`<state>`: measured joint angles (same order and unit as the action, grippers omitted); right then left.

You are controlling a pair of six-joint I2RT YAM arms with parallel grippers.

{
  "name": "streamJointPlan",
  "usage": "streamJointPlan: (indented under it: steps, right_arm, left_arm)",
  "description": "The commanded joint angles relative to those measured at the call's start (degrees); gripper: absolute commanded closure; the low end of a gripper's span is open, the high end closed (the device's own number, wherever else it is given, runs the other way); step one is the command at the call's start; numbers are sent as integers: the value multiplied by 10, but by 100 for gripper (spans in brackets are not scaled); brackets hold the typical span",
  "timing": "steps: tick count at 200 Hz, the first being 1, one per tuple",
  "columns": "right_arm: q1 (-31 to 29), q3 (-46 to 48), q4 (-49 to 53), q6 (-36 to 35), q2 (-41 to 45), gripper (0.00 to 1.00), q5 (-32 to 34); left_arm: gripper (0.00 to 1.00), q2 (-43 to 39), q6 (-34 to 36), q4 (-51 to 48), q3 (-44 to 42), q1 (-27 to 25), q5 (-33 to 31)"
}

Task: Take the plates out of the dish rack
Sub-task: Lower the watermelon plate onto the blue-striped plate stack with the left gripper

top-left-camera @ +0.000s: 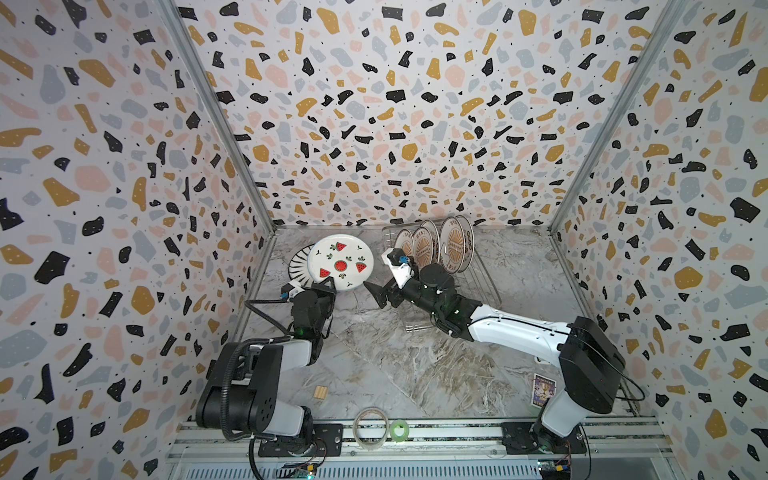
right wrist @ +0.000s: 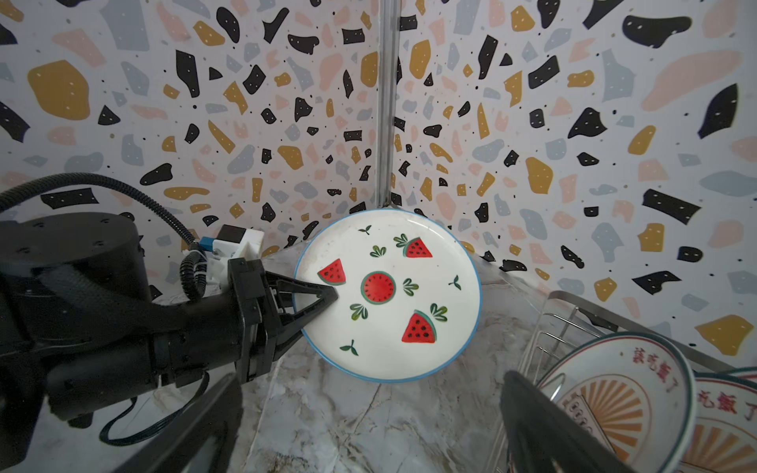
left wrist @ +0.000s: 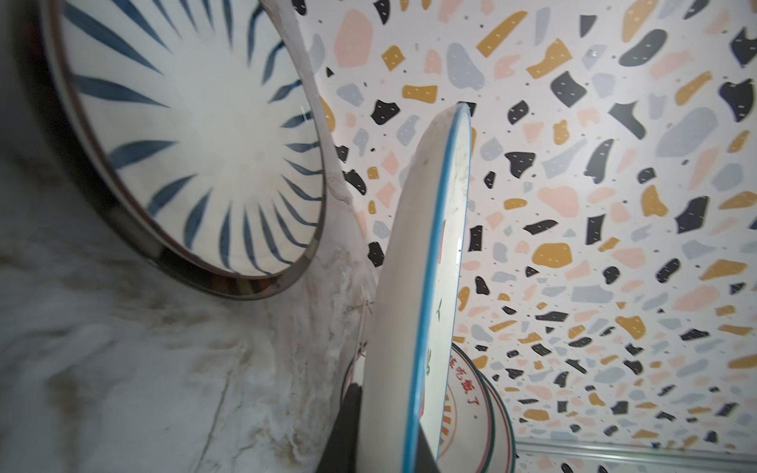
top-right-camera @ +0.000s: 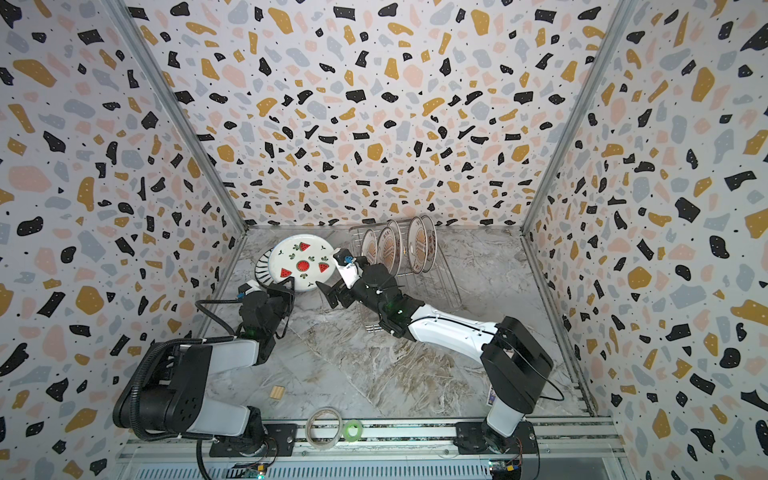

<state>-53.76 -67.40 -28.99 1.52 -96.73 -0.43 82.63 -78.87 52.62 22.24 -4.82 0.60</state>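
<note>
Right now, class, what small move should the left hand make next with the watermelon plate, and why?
Probably lower and level the watermelon plate onto the striped plate. The left hand is shut on its rim and holds it tilted, clear of the rack and partly over the striped plate, which lies on the table, so that looks like the stacking spot.

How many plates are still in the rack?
5 plates, upright at the rack's far end: three bunched together, two to their right. The right arm covers part of the rack, so one may be hidden.
</note>
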Motion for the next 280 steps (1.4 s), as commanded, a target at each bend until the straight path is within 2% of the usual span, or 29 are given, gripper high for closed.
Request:
streamJointPlan:
  steps: [1, 70, 104, 174, 215, 280]
  right_arm:
    - [-7, -46, 20, -22, -21, 1, -9]
    - [-7, -113, 45, -28, -98, 1, -24]
    - [-6, -156, 66, -32, -140, 1, -28]
    - [0, -258, 149, -22, -215, 1, -30]
    - [2, -283, 170, -19, -238, 1, -26]
    - [5, -331, 208, -7, -275, 1, -11]
  left_arm:
    - [100, -39, 0, 28, 33, 10, -36]
    - [100, -43, -31, -19, 36, 44, -89]
    - [100, -34, -22, -47, 58, 48, -111]
    - [100, 29, -5, -65, 103, 58, -124]
    - [100, 46, 7, -88, 124, 58, -151]
    - [100, 105, 14, -98, 165, 61, -143]
